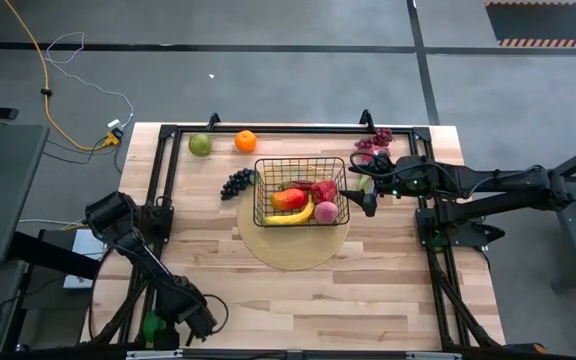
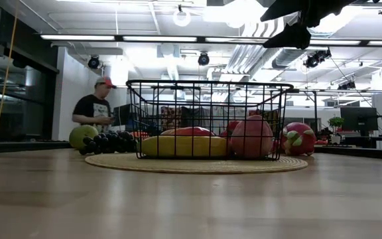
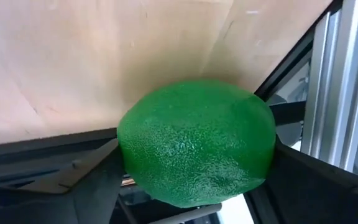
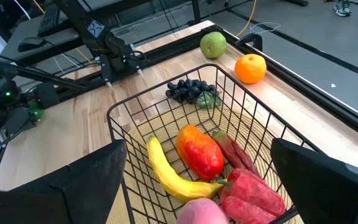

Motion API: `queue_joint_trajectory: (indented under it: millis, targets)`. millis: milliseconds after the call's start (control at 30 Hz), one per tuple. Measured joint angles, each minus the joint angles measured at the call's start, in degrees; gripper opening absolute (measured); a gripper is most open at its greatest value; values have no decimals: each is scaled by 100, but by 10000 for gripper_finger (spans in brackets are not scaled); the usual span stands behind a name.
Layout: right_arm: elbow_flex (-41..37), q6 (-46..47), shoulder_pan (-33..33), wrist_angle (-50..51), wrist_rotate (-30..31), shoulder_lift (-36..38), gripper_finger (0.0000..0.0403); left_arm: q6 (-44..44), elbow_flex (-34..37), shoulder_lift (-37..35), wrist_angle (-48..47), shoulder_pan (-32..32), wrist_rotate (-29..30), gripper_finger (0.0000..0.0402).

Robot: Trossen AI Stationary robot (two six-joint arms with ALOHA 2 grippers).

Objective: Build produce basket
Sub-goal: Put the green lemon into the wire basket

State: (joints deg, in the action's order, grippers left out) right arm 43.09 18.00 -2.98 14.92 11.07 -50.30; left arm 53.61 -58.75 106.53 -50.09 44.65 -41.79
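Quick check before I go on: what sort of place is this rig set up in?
Likely an open-plan office or lab: exposed ducts and strip lights overhead, a person by monitors in the room behind, and a grey floor with cables round the wooden table.

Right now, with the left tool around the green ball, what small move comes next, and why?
Probably finish closing the left tool: it is still open around the green ball at the table edge beside a frame rail, far from the basket.
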Motion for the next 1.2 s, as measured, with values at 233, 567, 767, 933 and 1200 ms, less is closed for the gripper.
queue_joint_trajectory:
  millis: [233,567,767,933,1200]
  targets:
    - [0,-2,0,26,0,0,387,-751,-46,-533,-833,-619,522,326]
    - [0,1,0,42,-2,0,387,-1903,-699,-2474,-1703,-2916,1693,324]
    - [0,2,0,56,-7,0,387,-2307,-1037,-3542,-297,-4553,2351,324]
    - [0,2,0,61,-7,0,387,-3066,-1040,-4273,1392,-5449,2957,325]
    - [0,275,0,-15,-10,0,387,-3719,-256,-4709,3767,-6048,3519,325]
